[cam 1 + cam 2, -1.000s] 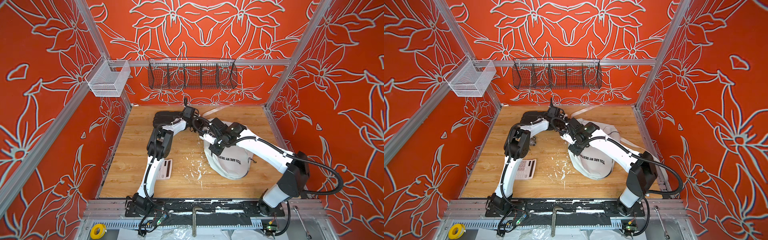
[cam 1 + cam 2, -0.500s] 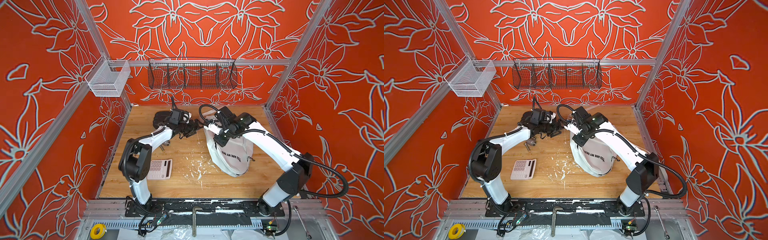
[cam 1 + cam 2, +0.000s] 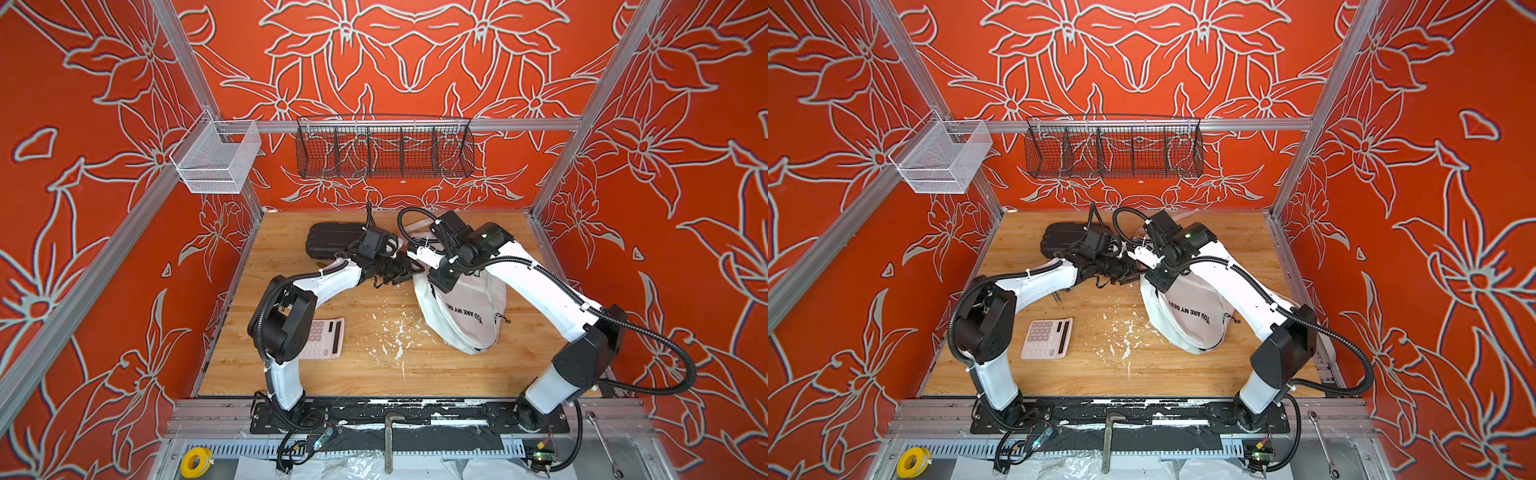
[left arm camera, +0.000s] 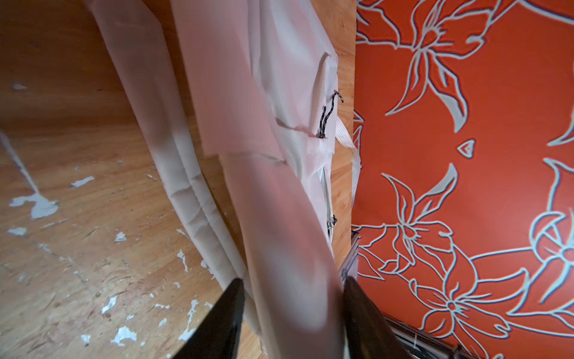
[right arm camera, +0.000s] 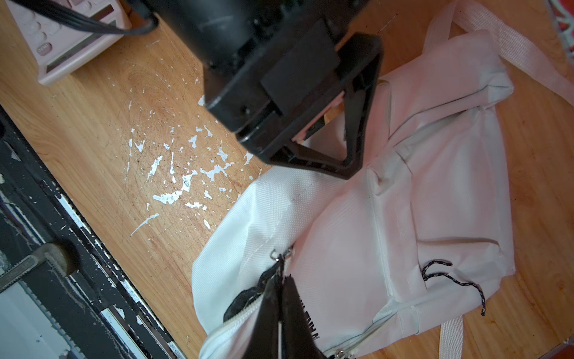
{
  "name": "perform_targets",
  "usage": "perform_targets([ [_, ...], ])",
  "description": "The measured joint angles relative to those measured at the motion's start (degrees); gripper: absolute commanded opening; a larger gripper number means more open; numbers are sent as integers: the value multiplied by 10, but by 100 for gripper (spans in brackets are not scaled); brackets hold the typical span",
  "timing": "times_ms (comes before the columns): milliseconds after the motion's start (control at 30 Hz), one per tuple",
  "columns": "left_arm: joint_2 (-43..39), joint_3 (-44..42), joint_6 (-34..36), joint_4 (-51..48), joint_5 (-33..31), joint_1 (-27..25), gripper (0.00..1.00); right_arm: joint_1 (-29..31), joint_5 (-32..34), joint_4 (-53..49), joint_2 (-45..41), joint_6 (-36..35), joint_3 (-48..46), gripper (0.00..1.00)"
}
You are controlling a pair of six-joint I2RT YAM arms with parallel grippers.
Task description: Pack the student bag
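Lying at about 3 o'clock from table centre, the student bag (image 3: 465,320) rests on the wooden table (image 3: 374,374) with its black print facing up. Its 12 o'clock end is held up off the wood, under the right arm's wrist.

From 9 o'clock the left gripper (image 3: 413,272) reaches in to that raised end. In the left wrist view its jaws stand apart with a thick fold of white bag cloth filling the gap and reaching both fingers (image 4: 230,310). Cannot tell whether they press on it.

Hidden under its own arm in both top views, the right gripper (image 5: 281,276) shows only in the right wrist view. Its jaws are pressed together, pinching the bag's zipper edge just beside a small metal slider (image 5: 275,255). A black cord pull (image 5: 450,279) lies loose on the bag's side. A white webbing strap (image 5: 512,46) trails onto the wood.

The black hard case (image 3: 332,243) is at 11 o'clock, behind the left wrist. The pink calculator (image 3: 328,338) is at 8 o'clock, its edge under the left elbow in that top view. White flecks (image 3: 395,336) are scattered near 6 o'clock, between calculator and bag.
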Motion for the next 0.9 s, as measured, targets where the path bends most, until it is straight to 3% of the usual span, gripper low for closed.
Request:
perform_targets([
  [67, 6, 8, -3, 3, 0, -5, 32, 0, 0, 0, 0, 0, 0, 0],
  [167, 10, 12, -17, 14, -1, -14, 2, 0, -1, -4, 0, 0, 0, 0],
  [200, 13, 16, -21, 14, 0, -14, 0, 0, -1, -7, 0, 0, 0, 0],
  [467, 43, 82, -6, -31, 26, -3, 0, 0, -10, -14, -33, -30, -28, 0],
  [900, 64, 91, -11, -69, 98, 29, 0, 26, -2, 45, -92, -13, -132, 0],
])
